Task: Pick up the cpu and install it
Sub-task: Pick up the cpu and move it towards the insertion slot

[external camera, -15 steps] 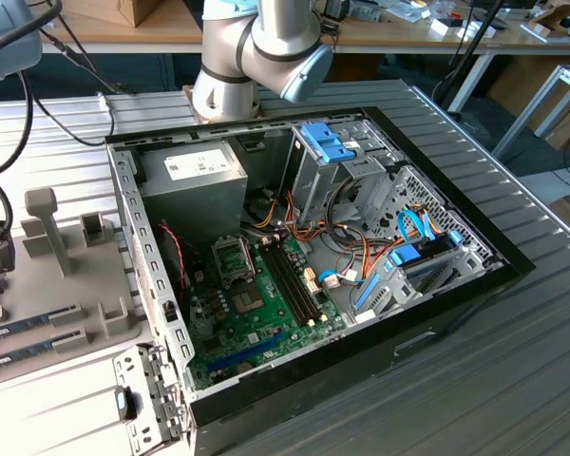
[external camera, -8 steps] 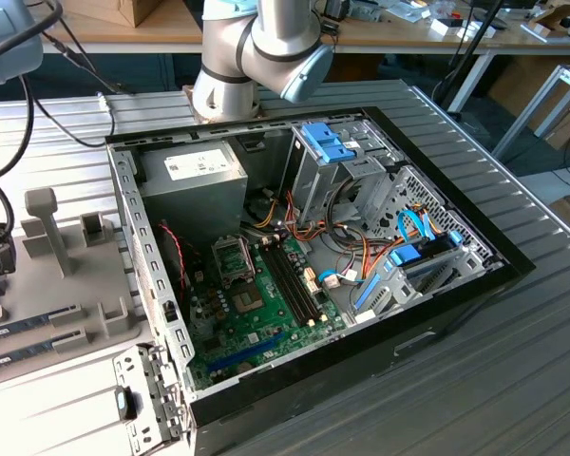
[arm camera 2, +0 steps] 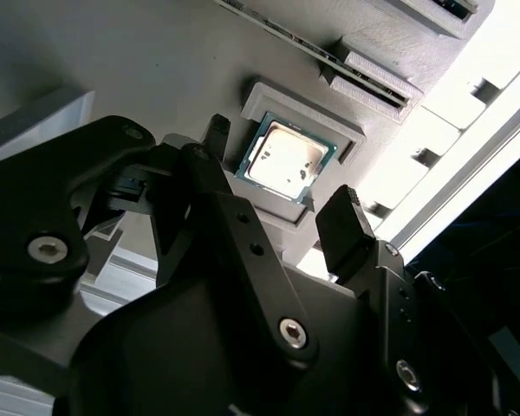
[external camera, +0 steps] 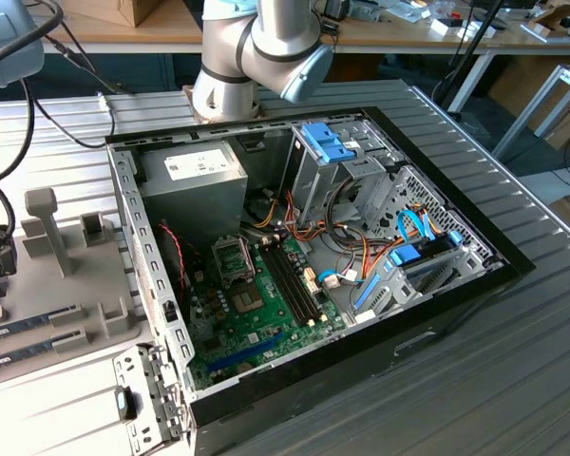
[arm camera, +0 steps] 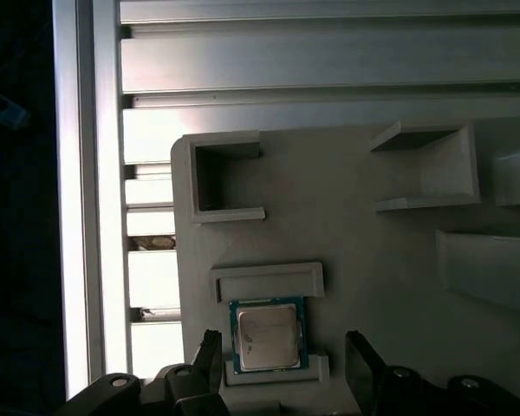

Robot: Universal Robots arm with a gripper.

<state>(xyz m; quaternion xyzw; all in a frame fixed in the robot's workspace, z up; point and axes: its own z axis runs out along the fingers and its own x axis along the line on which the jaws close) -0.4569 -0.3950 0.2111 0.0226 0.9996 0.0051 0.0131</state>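
Black jaws stand released in both wrist views, one on each side of the cpu (arm camera: 267, 335), with a gap between each of them and the chip. The cpu lies flat, silver top up, in a shallow square recess of a grey holder (arm camera: 373, 286). Beyond the holder runs the ribbed metal surface (arm camera: 329, 69). In the exterior view an open computer case (external camera: 427, 328) lies on this surface.

The cpu (arm camera: 267, 336) gleams metallic; the holder (arm camera: 373, 260) looks matt plastic.

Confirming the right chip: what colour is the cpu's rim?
Green on the cpu, best in the first wrist view.
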